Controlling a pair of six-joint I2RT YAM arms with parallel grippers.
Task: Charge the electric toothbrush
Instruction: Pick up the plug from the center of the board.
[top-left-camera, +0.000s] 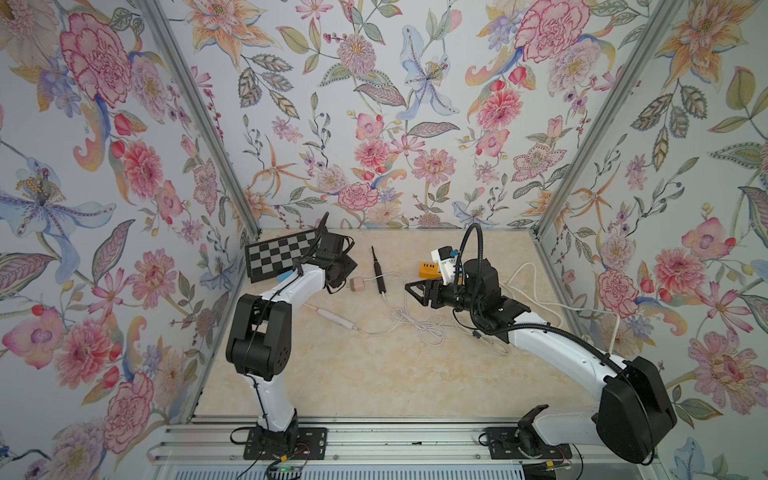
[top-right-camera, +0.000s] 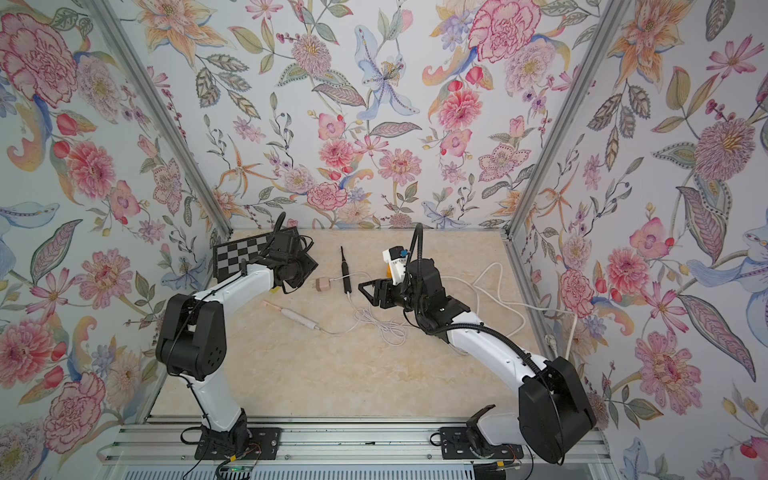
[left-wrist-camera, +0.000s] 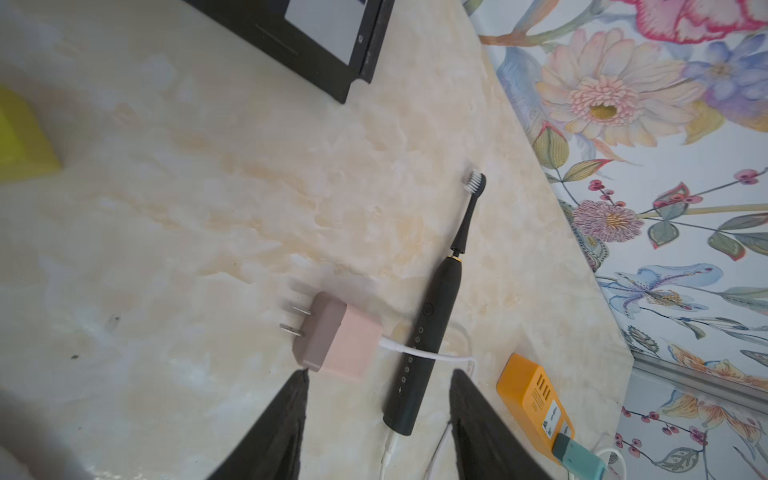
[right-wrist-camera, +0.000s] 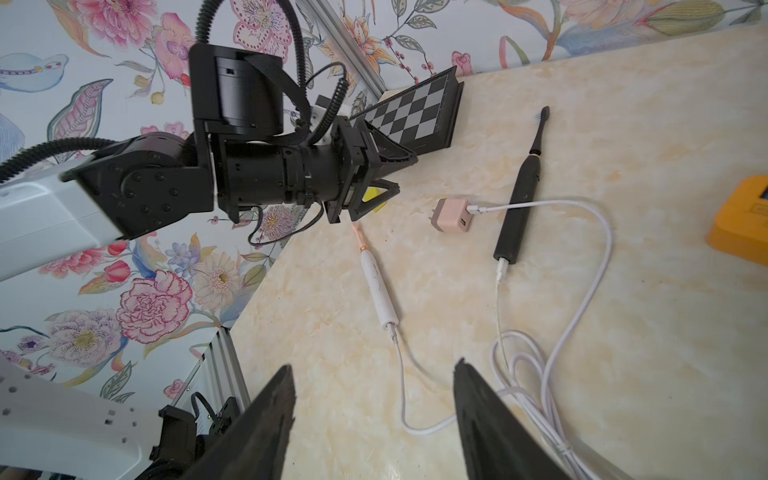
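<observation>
Toothbrush lies mid-desk, head toward the back wall. Adapter just left of it. Chessboard in the far-left corner. Power strip to the right. Second toothbrush nearer, left. Cable coil nearer, right.

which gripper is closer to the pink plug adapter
Left. The left gripper hovers right beside the pink plug adapter; the right gripper sits farther off, beyond the black toothbrush.

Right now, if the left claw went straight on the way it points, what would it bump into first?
Probably the slim black electric toothbrush, lying just ahead of the open left gripper. The pink plug adapter beside one fingertip might get clipped first. Depth is unclear.
</observation>
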